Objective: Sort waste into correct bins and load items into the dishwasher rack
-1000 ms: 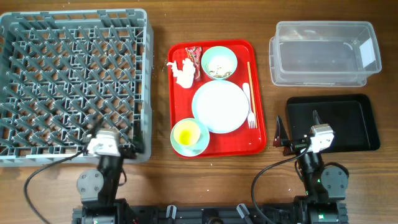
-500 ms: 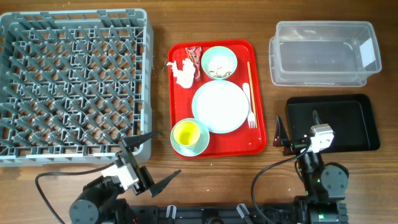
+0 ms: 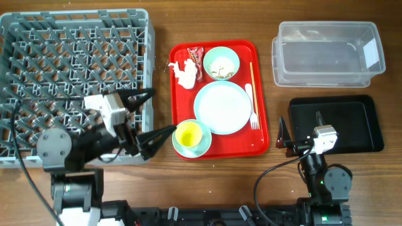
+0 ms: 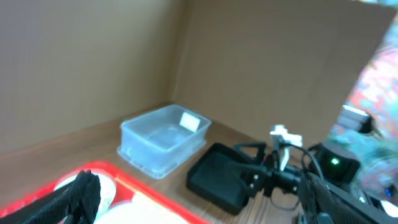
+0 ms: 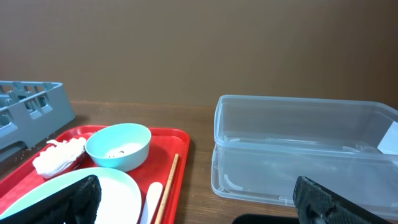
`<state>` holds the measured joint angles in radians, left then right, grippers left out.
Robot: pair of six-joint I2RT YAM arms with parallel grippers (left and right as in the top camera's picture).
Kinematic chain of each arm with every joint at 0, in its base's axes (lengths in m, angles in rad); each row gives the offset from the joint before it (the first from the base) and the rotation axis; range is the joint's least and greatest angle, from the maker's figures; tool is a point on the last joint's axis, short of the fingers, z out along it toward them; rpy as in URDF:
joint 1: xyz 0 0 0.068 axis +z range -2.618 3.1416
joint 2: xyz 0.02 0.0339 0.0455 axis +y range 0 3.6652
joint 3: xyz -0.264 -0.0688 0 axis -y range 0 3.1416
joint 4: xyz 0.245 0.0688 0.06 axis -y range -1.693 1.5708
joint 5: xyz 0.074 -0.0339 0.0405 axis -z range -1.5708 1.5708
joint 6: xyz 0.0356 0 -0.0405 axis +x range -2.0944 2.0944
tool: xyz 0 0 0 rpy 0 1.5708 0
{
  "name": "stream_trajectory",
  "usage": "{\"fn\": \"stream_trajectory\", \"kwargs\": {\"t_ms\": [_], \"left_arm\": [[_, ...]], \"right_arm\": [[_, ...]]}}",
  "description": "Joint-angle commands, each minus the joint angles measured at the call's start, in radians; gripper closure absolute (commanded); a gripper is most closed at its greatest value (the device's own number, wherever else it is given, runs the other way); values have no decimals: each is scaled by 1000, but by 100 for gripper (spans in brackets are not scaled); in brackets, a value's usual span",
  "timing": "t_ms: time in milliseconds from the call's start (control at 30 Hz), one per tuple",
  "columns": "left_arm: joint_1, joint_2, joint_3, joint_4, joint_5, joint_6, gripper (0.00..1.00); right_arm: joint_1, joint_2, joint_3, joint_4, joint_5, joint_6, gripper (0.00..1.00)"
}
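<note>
Left gripper [image 3: 151, 114]: jaws wide, nothing held, at dishwasher rack [image 3: 75, 14] edge.
Right gripper [image 3: 301, 127]: wide apart, empty, by black tray [image 3: 352, 122].

The left arm [image 3: 94, 137] hides the middle of the dishwasher rack's [image 3: 75, 56] near edge.

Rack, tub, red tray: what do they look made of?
Rack: grey moulded plastic, matte, going by its one-piece lattice of pegs.
Tub: clear plastic, glossy; its walls are see-through.
Red tray: probably plastic, smooth with a slight sheen and rounded corners.
</note>
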<state>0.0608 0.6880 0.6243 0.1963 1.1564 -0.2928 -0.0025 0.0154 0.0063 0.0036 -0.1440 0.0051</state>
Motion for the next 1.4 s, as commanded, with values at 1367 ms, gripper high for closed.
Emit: {"fn": "stream_trajectory", "kwargs": {"t_ms": [1367], "left_arm": [[-606, 916, 903, -1123, -1273, 75, 0]], "right_arm": [[1, -11, -1, 3, 16, -3, 0]]}}
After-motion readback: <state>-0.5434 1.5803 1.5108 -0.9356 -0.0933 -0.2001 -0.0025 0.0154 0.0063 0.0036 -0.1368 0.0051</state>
